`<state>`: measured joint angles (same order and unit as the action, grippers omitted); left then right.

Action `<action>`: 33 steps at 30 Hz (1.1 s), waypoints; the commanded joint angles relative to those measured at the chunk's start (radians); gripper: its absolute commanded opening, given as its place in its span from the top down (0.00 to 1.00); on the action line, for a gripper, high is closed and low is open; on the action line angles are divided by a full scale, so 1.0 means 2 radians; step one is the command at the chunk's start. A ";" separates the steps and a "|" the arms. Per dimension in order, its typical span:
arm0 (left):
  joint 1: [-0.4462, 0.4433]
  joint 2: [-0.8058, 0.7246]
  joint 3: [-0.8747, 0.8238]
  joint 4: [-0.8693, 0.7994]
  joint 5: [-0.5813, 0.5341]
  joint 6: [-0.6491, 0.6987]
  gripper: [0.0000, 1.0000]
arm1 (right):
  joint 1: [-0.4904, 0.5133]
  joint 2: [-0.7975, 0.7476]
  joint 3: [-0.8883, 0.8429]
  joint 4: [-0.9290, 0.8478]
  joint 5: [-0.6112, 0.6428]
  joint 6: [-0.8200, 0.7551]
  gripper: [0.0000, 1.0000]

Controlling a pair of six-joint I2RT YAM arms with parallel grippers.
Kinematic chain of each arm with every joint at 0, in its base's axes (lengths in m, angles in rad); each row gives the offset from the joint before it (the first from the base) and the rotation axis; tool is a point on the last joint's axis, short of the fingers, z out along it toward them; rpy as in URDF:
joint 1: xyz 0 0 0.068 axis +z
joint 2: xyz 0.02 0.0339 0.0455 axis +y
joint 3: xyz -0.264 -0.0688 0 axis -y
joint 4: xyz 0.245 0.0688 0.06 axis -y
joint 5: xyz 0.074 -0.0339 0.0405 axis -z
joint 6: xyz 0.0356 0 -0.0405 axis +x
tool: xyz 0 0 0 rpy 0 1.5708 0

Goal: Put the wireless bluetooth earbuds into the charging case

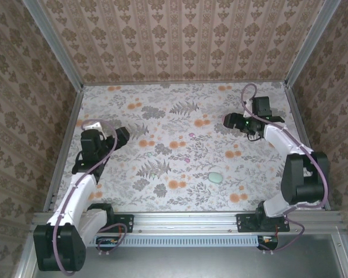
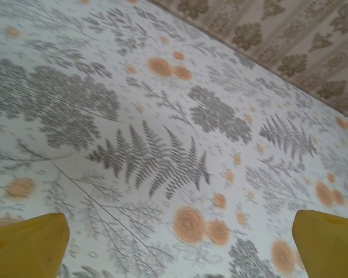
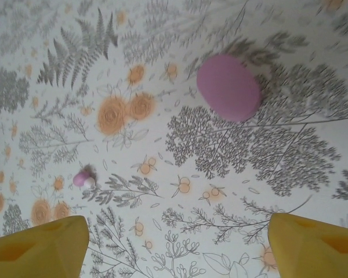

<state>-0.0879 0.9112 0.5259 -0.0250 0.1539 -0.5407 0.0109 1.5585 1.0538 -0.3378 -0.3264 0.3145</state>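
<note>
Earbud: a pinkish-purple earbud (image 3: 84, 178) with a pale patch on one side lies loose on the flowered counter (image 1: 162, 110), outside any case.
Earbud, place: in the right wrist view it sits low on the left side of the picture, just ahead of one yellow fingertip and not touching it.
Purple case: a purple case (image 3: 229, 87), a smooth pebble shape, rests on the counter well apart from the earbud, nearer to the claw. No opening shows, so its inside cannot be told.
Mint case: the top view shows a mint-green case (image 1: 215, 176) on the counter, nearer the arm bases, between the two arms and closer to the right one. It looks closed, and its contents cannot be told.
Right claw: the right claw (image 3: 177, 246) has its fingers spread apart with nothing between them. From above, it (image 1: 229, 120) hangs over the far right part of the counter.
Left claw: the left claw (image 2: 178, 243) also stands wide apart, with bare fern-and-flower pattern between its tips. From above, it (image 1: 120, 136) sits over the left side.
</note>
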 commanded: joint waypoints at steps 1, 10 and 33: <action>-0.025 -0.004 -0.006 -0.018 -0.005 -0.026 0.00 | 0.002 0.041 0.036 -0.037 -0.017 0.002 0.19; -0.083 0.010 0.001 -0.026 -0.027 -0.029 0.00 | 0.008 0.160 0.160 -0.095 0.041 -0.074 0.23; -0.098 -0.011 0.025 -0.083 -0.028 -0.002 0.00 | 0.056 0.305 0.329 -0.202 0.133 -0.189 0.22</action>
<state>-0.2756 0.9184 0.5533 -0.1596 0.1192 -0.5678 0.1036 2.1483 1.6924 -0.6918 -0.1104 -0.0174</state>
